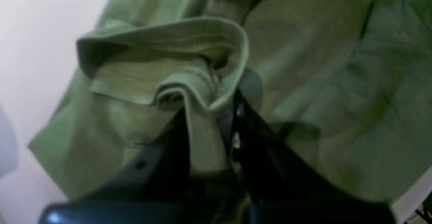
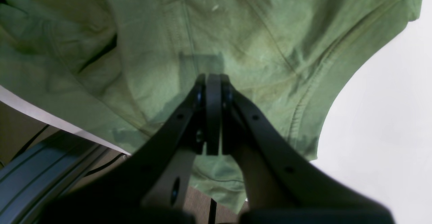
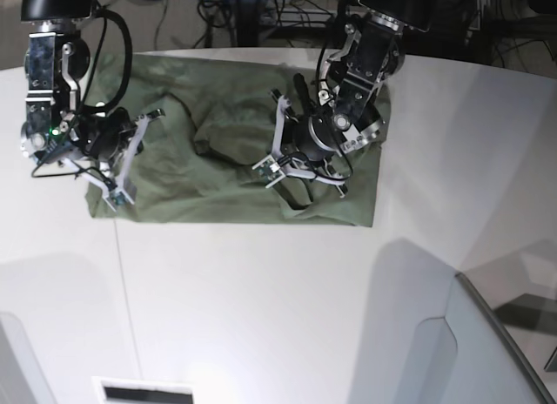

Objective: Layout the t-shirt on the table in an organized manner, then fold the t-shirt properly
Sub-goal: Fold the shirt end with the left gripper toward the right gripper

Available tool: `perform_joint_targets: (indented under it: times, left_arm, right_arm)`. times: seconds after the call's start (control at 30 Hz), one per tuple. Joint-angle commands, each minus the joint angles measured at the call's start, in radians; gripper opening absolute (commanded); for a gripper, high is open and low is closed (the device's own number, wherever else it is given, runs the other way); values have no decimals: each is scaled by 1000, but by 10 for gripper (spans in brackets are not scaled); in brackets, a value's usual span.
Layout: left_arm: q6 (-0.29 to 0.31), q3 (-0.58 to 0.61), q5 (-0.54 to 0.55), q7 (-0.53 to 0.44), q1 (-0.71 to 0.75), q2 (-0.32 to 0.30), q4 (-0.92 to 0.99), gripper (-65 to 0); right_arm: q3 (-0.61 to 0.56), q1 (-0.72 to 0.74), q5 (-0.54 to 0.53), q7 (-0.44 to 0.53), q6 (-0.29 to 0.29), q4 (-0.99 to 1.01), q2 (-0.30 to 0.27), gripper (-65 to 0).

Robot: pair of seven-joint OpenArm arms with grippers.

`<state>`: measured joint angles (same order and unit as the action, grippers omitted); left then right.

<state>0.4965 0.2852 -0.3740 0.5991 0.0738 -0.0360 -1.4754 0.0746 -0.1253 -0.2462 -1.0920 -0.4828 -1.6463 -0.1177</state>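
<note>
Pinched between the closed fingers of the left gripper (image 1: 216, 122) is a raised fold of the t-shirt (image 1: 320, 82). Right gripper (image 2: 213, 82) is seen shut, empty, above cloth spread on the table's (image 3: 261, 299) far side.

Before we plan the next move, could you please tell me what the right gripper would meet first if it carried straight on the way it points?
Probably the plain olive-green soft cloth t-shirt: the right gripper, fingers closed together, points at its fabric just ahead; depth is unclear.
</note>
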Motion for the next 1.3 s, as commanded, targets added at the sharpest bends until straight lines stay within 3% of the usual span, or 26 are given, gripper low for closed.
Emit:
perform_joint_targets:
  times: [0.0, 0.1, 0.17, 0.3, 0.43, 0.53, 0.63, 0.7, 0.77, 0.93, 1.1, 1.27]
  left_arm:
    - [-6, 3, 5, -12, -9, 6, -23, -650]
    - [-6, 3, 3, -12, -9, 6, -28, -622]
    - [-6, 3, 3, -12, -9, 6, -41, -472]
    - [-6, 35, 8, -12, 2, 14, -101, -263]
    - [-5, 124, 5, -8, 16, 15, -164, -166]
    - [-5, 131, 5, 57, 37, 15, -250, -193]
    - [-8, 72, 5, 124, 37, -3, -331, -281]
    - [-8, -19, 5, 149, 37, -14, -345, -418]
    - [-8, -128, 3, 147, 37, -15, -337, -632]
    - [-8, -284, 3, 123, 1, -17, -268, -650]
    - [-8, -295, 5, 0, -2, -32, -143, -650]
    - [-8, -298, 5, -12, 19, -35, -92, -650]
  right_arm:
    - [3, 14, -6, 8, 2, -15, -7, -648]
    - [3, 14, -6, 8, 2, -15, -7, -647]
    - [3, 14, -6, 8, 2, -15, -7, -647]
    - [3, 14, -6, 8, 3, -15, -7, -647]
    - [1, 16, -6, 8, 3, -15, -7, -647]
    - [1, 22, -6, 8, 3, -15, -7, -647]
    - [1, 22, -6, 8, 3, -15, -7, -647]
    - [1, 20, -6, 8, 3, -15, -7, -648]
    - [1, 17, -6, 8, 3, -15, -7, -648]
    - [-3, 20, -6, 8, 3, -15, -4, -648]
    - [-5, 20, -6, 8, 3, -15, -1, -648]
    - [-2, 17, -6, 8, 3, -13, -3, -648]
